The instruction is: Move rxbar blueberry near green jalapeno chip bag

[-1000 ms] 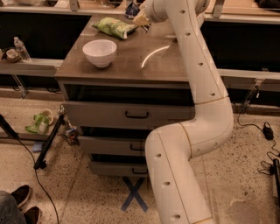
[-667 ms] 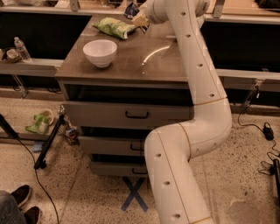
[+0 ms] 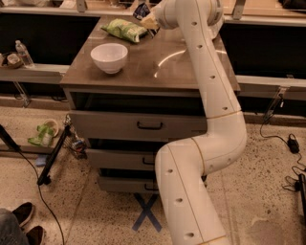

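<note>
Across the middle of the view, the big white arm point(image 3: 215, 95) rises from the floor in front of a cabinet, bends at its elbow on the right and reaches up over the far right part of the worktop point(image 3: 177, 67). Under that brown worktop sit stacked grey drawers point(image 3: 143, 127), the upper ones pulled partly out. On the floor in front of the cabinet is a blue tape cross point(image 3: 146, 216), partly hidden by the arm's lower link, and a pair of dark shoes point(image 3: 26, 227) shows at the bottom left corner. The green chip bag point(image 3: 125, 28) lies crumpled at the far left end of the worktop, and a white bowl point(image 3: 109, 57) stands upright nearer the front left, apart from the bag. The end effector point(image 3: 149, 21) hangs at the far edge of the worktop, just beside the right end of the green chip bag. The dark blue snack bar point(image 3: 141, 9) shows right at the end effector, above the bag's right end; the end effector is clamped on it, though I cannot tell how wide it stands. A small water bottle point(image 3: 22, 51) stands on the low ledge at the left.
</note>
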